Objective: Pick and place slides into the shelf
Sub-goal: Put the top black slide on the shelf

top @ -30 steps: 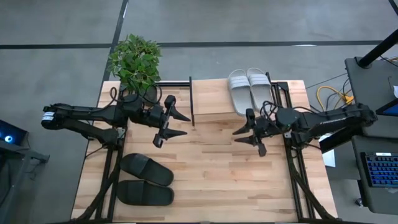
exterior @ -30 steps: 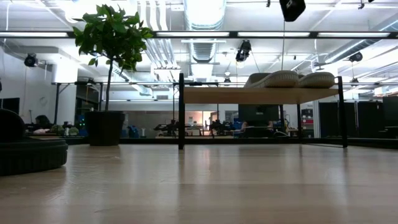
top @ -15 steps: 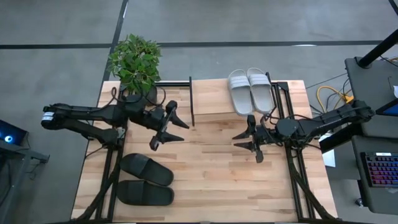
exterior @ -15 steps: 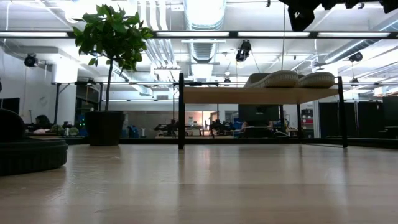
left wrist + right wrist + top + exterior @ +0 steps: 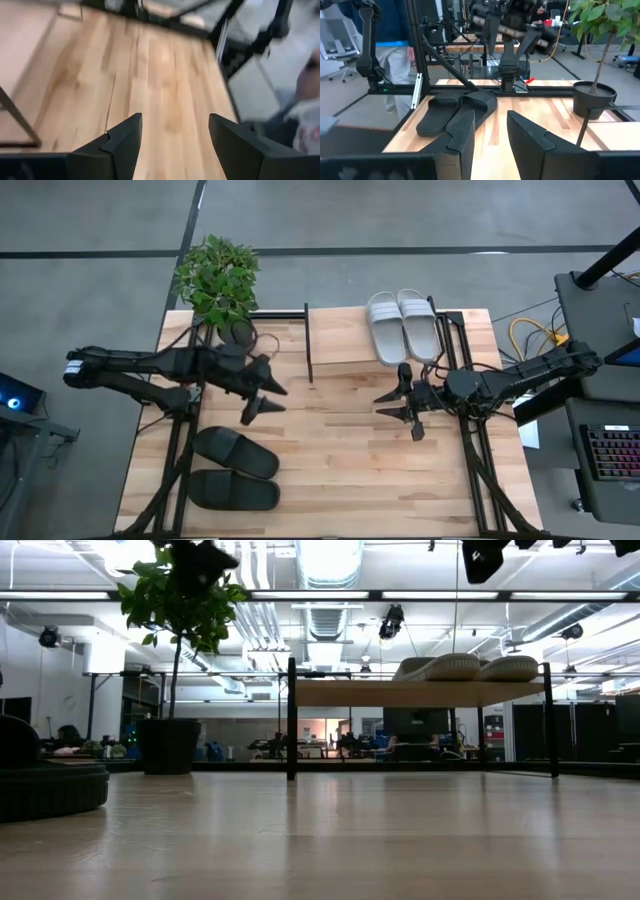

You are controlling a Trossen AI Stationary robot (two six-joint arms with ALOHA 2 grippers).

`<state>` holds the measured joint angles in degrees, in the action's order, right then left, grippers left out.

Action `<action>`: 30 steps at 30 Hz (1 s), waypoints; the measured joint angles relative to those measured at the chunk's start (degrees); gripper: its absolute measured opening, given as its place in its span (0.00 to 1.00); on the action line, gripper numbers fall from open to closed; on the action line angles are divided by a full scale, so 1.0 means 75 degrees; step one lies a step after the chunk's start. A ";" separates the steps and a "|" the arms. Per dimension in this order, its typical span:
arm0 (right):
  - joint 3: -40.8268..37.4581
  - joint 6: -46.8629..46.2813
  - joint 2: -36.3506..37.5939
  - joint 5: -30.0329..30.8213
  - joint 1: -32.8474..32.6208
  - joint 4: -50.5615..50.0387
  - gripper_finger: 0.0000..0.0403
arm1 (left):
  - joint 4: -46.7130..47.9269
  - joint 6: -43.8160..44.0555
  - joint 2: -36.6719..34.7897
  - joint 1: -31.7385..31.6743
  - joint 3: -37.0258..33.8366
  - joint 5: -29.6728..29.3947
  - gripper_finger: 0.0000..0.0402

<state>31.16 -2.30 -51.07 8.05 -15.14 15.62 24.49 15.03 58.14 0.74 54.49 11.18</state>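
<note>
Pale butcher-block tabletop (image 5: 340,450). Plank-topped, black-framed shelf (image 5: 340,340) carries ribbed grey-white slides (image 5: 402,325), long axes running front-to-back. Matte black slides (image 5: 234,470) lie crosswise at front-left. Both end effectors, left (image 5: 262,391) and right (image 5: 397,402), hover open, empty.

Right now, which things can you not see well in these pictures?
- Black slides, low view: cut off by the left edge, only a dark bulk shows.
- White slides, low view: seen side-on on the shelf; straps not readable.
- Left gripper, low view: a dark shape at the top edge.
- Person, right wrist view: cut off at the top.
</note>
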 joint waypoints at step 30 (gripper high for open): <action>0.0000 0.0724 0.0000 0.0198 0.0006 0.0008 0.21 | 0.2425 0.2909 0.1788 0.3830 0.1220 -0.3136 0.53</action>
<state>31.16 3.13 -51.07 9.54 -15.09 15.68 42.68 36.85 71.55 29.47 63.64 -12.34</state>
